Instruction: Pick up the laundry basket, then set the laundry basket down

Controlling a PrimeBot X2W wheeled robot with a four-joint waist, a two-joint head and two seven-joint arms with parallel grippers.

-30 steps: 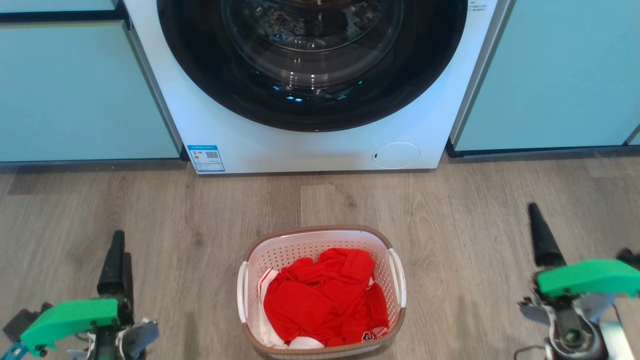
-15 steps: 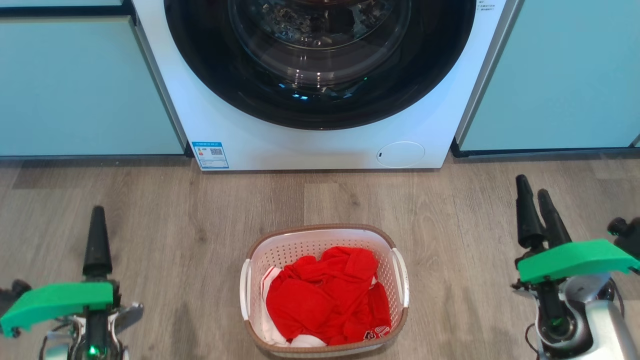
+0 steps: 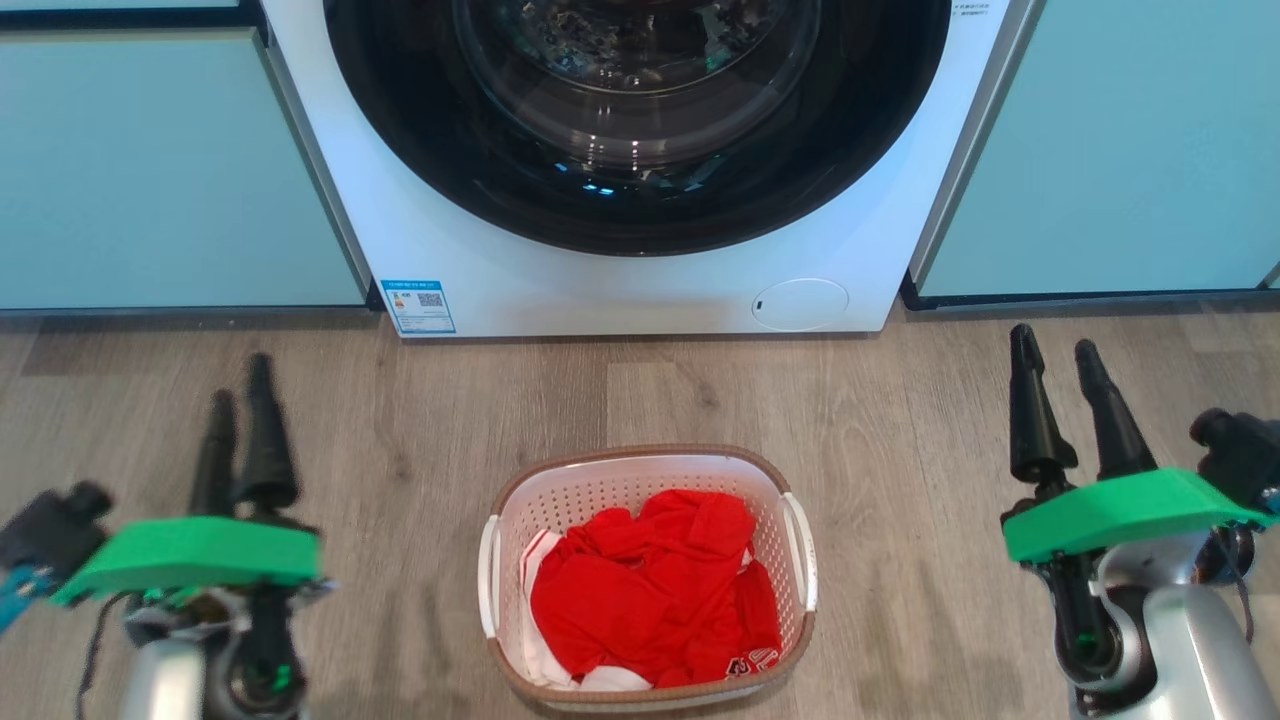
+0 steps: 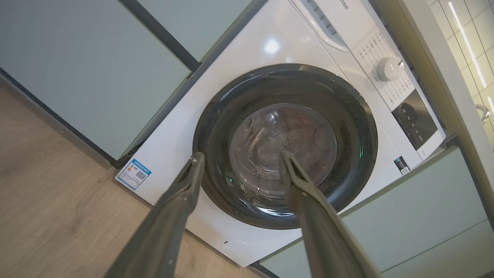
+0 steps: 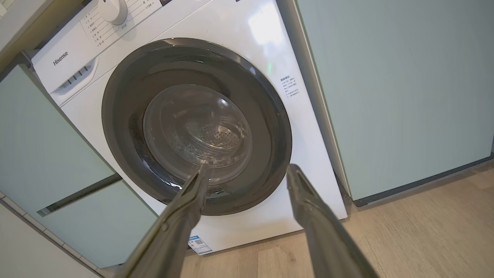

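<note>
- Wood-look flooring [image 3: 900,420] runs under everything. Nearest the robot, the laundry basket [image 3: 600,495] sits on it, centred between the two arms, where it stood a second ago.
- Inside the basket lies a heap of red clothes [image 3: 650,590], with some white fabric at the near-left corner. Nothing hangs over the brown rim.
- On either side, the left gripper [image 3: 238,385] and right gripper [image 3: 1053,343] have pushed forward over the last second. Each now shows both fingers, with its jaws apart and nothing held.
- Both grippers are well apart from the basket's white side handles, so I judge the pick-up has barely begun. The arms must yet swing inward and down.
- Beyond, the washing machine [image 3: 640,290] has its door shut, and the drum looks empty through the glass. Pale green cabinets [image 3: 150,170] flank it.
</note>
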